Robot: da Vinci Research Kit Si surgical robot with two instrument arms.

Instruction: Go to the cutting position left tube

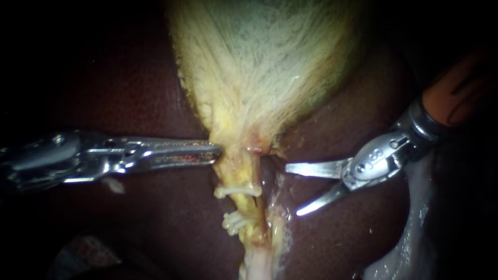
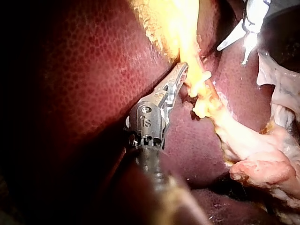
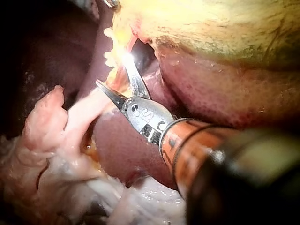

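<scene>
The yellow-green gallbladder [image 1: 259, 62] narrows to a neck. From it a yellowish tube [image 1: 252, 173] runs down over the dark liver [image 1: 155, 223]. Three white clips [image 1: 237, 191] [image 1: 235, 222] sit across the tube, one above and two close together below. My left instrument [image 1: 215, 153] comes in level from the left, its jaws shut on the left edge of the neck just above the upper clip; the left wrist view shows the same hold [image 2: 182, 71]. My right instrument [image 1: 293, 190] has two blades standing open, a short way right of the tube and level with the upper clip, touching nothing [image 3: 112, 69].
Pale whitish tissue [image 1: 410, 238] lies at the lower right, below the right instrument's orange-sleeved shaft [image 1: 456, 93]. A pale fatty stump [image 2: 262, 171] trails off the tube's lower end. Liver surface surrounds the tube on both sides.
</scene>
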